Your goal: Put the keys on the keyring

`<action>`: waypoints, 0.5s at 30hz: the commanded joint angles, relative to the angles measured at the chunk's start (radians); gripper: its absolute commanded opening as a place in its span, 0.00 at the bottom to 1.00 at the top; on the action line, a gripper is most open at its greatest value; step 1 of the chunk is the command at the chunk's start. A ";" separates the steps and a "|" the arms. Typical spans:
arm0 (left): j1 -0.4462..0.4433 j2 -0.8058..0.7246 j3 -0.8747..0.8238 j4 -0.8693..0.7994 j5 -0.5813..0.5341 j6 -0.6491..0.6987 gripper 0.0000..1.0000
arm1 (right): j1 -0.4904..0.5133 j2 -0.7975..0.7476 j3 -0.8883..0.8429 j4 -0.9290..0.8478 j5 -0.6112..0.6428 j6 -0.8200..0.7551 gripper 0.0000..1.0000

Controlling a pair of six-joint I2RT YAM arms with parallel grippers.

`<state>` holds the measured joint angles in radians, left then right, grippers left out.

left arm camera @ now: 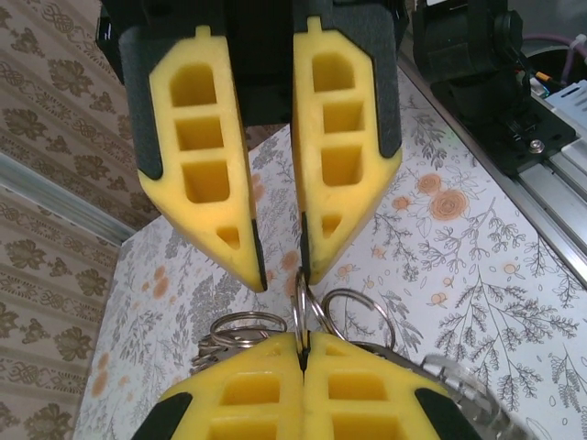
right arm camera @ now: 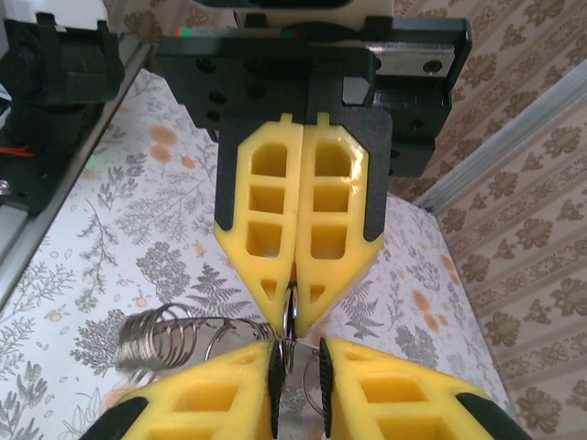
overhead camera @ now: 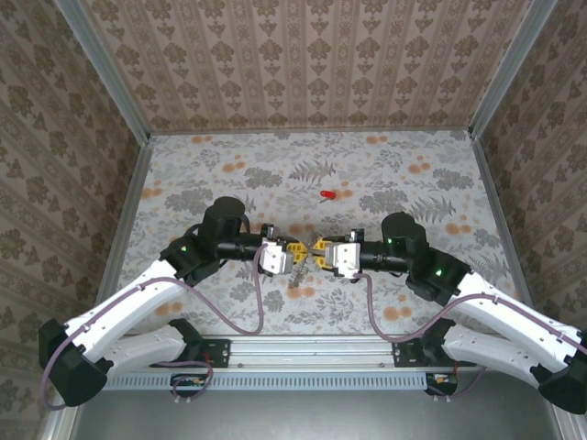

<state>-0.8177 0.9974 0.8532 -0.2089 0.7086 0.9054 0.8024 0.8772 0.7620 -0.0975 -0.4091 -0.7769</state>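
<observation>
Keyring (left arm camera: 301, 307) hangs over the flowered table (overhead camera: 183, 165), held where the two arms meet! Left gripper is clamped tight on its rim; right gripper has its jaws parted around the same loop. It looks light, stiff and slick (springy at the split, I'd guess), so pinch flat across the band. Red key (overhead camera: 327, 194) lies well apart.

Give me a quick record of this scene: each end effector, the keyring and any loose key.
left end effector: shut on the keyring
right end effector: open, fingers either side of the keyring
keyring: silver rings, held between the two end effectors
red key: lying loose on the table, on the far side of the end effectors, not on the keyring
</observation>
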 commanded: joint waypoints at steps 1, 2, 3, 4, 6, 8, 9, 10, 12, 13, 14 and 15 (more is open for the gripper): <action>-0.007 -0.017 0.015 0.074 0.035 -0.025 0.00 | 0.009 0.006 -0.020 0.030 0.076 -0.032 0.21; -0.008 -0.019 0.014 0.077 0.035 -0.026 0.00 | 0.011 0.005 -0.021 0.027 0.083 -0.036 0.20; -0.006 -0.018 0.013 0.080 0.036 -0.028 0.00 | 0.011 0.005 -0.023 0.028 0.089 -0.039 0.19; -0.006 -0.020 0.013 0.082 0.037 -0.028 0.00 | 0.013 0.005 -0.025 0.029 0.096 -0.041 0.17; -0.006 -0.019 0.012 0.088 0.036 -0.031 0.00 | 0.016 0.006 -0.024 0.029 0.098 -0.045 0.14; -0.006 -0.019 0.009 0.101 0.037 -0.036 0.00 | 0.019 0.009 -0.022 0.033 0.092 -0.045 0.13; -0.007 -0.018 0.007 0.107 0.037 -0.039 0.00 | 0.021 0.010 -0.024 0.042 0.084 -0.039 0.13; -0.006 -0.017 0.006 0.110 0.037 -0.042 0.00 | 0.021 0.009 -0.028 0.060 0.074 -0.027 0.15; -0.006 -0.016 0.006 0.112 0.037 -0.043 0.00 | 0.022 0.007 -0.042 0.100 0.055 -0.002 0.18; -0.007 -0.016 0.005 0.115 0.037 -0.042 0.00 | 0.023 0.008 -0.047 0.112 0.050 0.003 0.18; -0.007 -0.017 0.004 0.117 0.035 -0.043 0.00 | 0.023 0.009 -0.047 0.117 0.050 0.005 0.17; -0.007 -0.017 0.003 0.119 0.034 -0.043 0.00 | 0.022 0.012 -0.047 0.112 0.052 0.004 0.13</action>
<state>-0.8177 0.9974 0.8528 -0.1623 0.6952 0.8822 0.8169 0.8803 0.7330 -0.0334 -0.3511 -0.7914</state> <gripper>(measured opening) 0.046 0.153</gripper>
